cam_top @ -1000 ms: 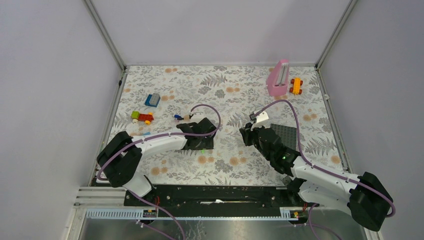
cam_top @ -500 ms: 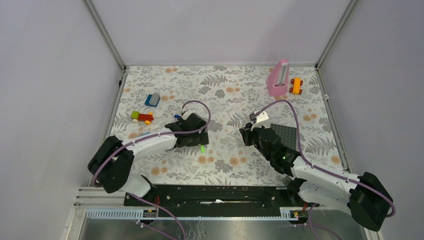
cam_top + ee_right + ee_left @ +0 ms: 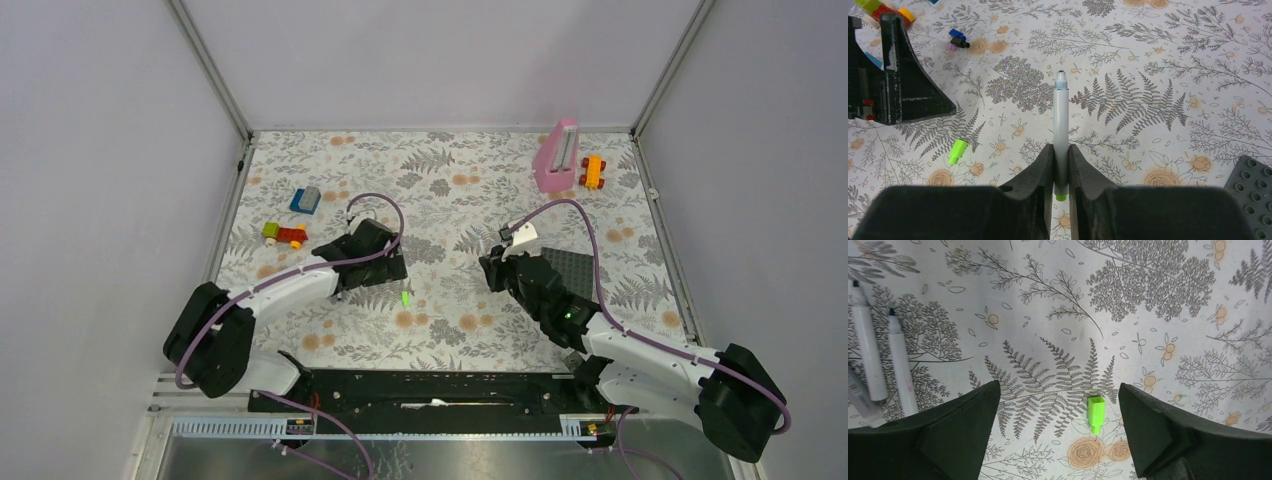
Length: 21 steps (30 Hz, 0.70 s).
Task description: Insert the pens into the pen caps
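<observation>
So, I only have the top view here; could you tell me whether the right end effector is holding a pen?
Observer: Yes; the right wrist view shows the right end effector shut on a pen, its barrel pointing away from the camera.
Operator: Thank you. How does the left side stand?
Observer: The left end effector is open, with the green cap lying untouched on the table, clear of its fingers.
Operator: Is anything else close by?
Observer: Yes, two pens lie uncapped, side by side, at the left wrist view's left edge.
</observation>
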{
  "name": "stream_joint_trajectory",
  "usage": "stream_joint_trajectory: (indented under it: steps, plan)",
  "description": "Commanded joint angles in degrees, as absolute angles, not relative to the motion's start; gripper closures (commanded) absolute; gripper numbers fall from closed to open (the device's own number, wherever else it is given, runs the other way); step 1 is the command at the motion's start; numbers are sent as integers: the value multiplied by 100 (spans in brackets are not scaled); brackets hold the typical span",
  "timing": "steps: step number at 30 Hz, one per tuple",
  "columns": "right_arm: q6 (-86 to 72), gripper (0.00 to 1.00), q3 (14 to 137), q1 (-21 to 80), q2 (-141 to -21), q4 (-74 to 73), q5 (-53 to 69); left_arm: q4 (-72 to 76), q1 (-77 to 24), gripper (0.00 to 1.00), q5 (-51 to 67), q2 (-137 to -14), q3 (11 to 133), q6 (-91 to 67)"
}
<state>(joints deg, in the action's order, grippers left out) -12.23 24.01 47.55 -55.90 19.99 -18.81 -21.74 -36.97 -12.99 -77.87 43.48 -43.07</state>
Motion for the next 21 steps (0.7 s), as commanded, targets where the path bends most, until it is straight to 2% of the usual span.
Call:
stream_joint_trajectory:
  steps: [1, 7, 13, 21]
  plan:
    - [-1197, 100, 2430, 4709, -5568, 2233, -1893, -2153, -3749, 1, -988, -7976, 4575, -4151]
    - [-1203, 100, 2426, 4713, -5557, 2246, -1890, -2526, -4034, 2, -1106, -8290, 4826, -4413]
    - [-1201, 100, 2435, 4711, -5570, 2224, -1885, -3038, -4478, 9, -1430, -8854, 5395, -4524]
    - [-1206, 100, 2450, 4711, -5581, 2215, -1879, -3541, -4772, 30, -1761, -9524, 5933, -4740]
